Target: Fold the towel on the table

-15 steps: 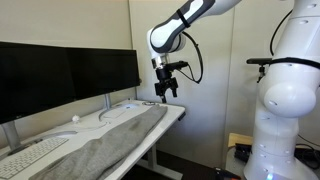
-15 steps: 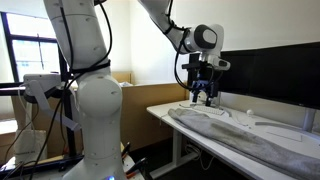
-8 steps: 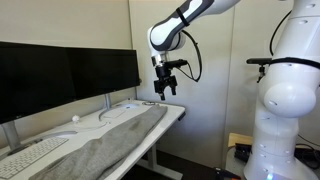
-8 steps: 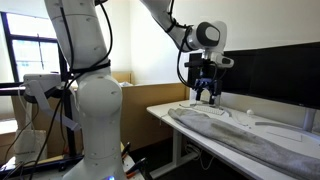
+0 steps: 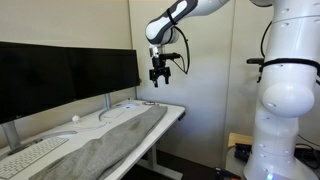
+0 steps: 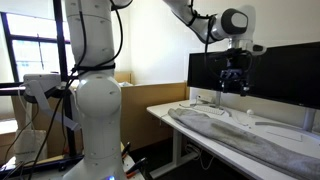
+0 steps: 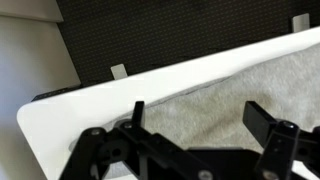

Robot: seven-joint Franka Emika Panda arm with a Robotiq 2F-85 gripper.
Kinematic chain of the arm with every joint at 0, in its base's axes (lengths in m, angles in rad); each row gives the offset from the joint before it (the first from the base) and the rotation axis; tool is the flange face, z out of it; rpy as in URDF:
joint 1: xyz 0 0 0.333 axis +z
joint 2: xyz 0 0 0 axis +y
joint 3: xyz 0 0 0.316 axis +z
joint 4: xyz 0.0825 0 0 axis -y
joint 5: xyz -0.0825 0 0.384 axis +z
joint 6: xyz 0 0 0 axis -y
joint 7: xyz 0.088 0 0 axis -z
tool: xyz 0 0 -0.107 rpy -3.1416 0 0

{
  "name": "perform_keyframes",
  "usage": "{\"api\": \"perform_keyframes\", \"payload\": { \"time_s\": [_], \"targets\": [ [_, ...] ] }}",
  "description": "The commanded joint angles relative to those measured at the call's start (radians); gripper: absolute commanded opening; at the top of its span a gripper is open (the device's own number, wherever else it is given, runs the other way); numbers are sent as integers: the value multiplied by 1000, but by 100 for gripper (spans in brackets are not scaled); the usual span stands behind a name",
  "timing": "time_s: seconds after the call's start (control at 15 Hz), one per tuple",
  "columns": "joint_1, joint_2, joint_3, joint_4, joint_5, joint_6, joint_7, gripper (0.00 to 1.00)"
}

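**End effector open and empty above the bench, towel flat**

- End effector (image 5: pixel 160 76) hangs in the air above the far end of the bench (image 5: pixel 176 110), well clear of the surface. Same in both exterior views (image 6: pixel 235 88).
- Jaws spread wide, nothing between them. In the wrist view (image 7: pixel 195 112) the two dark fingers (image 7: pixel 138 108) stand apart, with only cloth and white benchtop visible in the gap below.
- Towel (image 5: pixel 110 145) is grey-brown and lies unfolded lengthwise along the bench, covering much of the top. The end under the arm stops short of the bench's rounded corner, so bare white top shows there (image 6: pixel 162 111).
- In the other exterior view the towel (image 6: pixel 240 135) has a few soft wrinkles but no fold in it.
- Wrist view: the towel (image 7: pixel 215 95) fills the lower right and its edge runs beside the white bench rim (image 7: pixel 90 105). Beyond the rim is a dark textured surface; can't tell what it is.
- No contact between end effector and towel.
- Black monitors (image 5: pixel 70 72) stand along the back of the bench, behind the towel, and show in both exterior views (image 6: pixel 285 70).
- White keyboard (image 5: pixel 28 156) sits at the near end, just beside the towel.
- Arm's white base column (image 5: pixel 285 100) stands beside the bench.
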Motion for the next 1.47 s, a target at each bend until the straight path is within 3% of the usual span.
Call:
{"api": "perform_keyframes", "payload": {
  "time_s": [0.0, 0.4, 0.53, 0.8, 0.87, 1.0, 1.4],
  "targets": [
    [-34, 152, -28, 202, 21, -48, -84, 100],
    [-110, 369, -53, 541, 81, -119, -145, 100],
    [-144, 442, -60, 665, 114, -163, -105, 100],
    [-246, 480, -82, 804, 160, -346, -128, 100],
    [-206, 463, -83, 723, 118, -249, -102, 100],
    [-230, 467, -85, 743, 122, -265, -105, 100],
    [-220, 488, -92, 705, 125, -236, -96, 100]
  ]
}}
